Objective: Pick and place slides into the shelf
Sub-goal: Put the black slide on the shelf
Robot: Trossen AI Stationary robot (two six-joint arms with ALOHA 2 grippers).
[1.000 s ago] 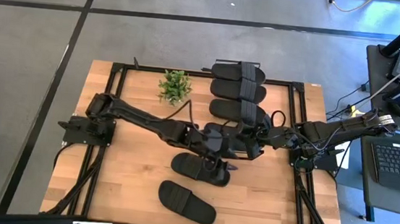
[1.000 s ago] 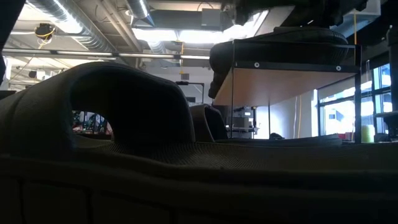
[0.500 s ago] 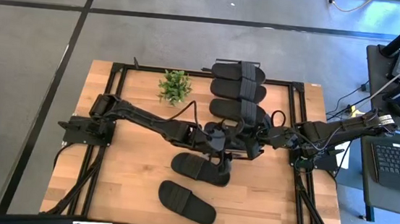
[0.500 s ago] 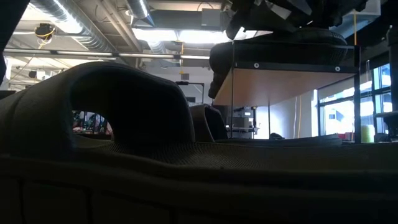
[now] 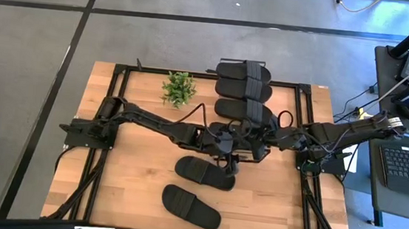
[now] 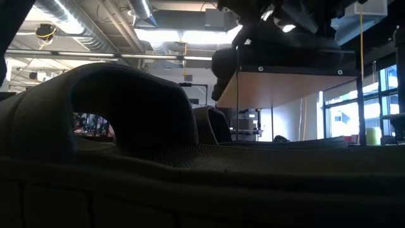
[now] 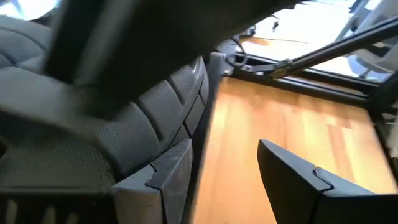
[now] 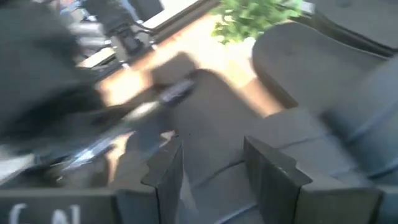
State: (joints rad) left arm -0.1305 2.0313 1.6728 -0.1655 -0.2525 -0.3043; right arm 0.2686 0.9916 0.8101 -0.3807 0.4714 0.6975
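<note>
Where both arms meet near the middle of the bench (image 5: 131, 190), a black slide (image 5: 250, 142) is caught between them at the near end of the shelf (image 6: 288, 85), its long axis running across the bench like the three slides already stacked in a row beyond it (image 5: 243, 92). The left gripper (image 5: 225, 144) comes at it from one side and the right gripper (image 5: 265, 143) from the other, so the slide sits almost directly under both sets of fingers. In the left wrist view the ribbed strap (image 7: 155, 118) lies against one left finger (image 7: 155, 186), while the other finger (image 7: 305, 186) stands clear over bare wood: the fingers are spread, and whether they grasp the slide cannot be told. In the right wrist view the right fingers (image 8: 165, 171) are parted with dark slide material between and beyond them; a grasp cannot be confirmed there either. Much of this slide is hidden under the wrists from above, and motion blur smears both wrist views. Nearer the front edge, away from the fingers, two more slides lie flat, one (image 5: 204, 173) just below the grippers and one (image 5: 191, 207) farther out, both angled slightly. A small green plant (image 5: 179, 88) stands beside the shelf's far end. In the low view a slide strap (image 6: 126, 107) fills the foreground, blocking most of the scene.
</note>
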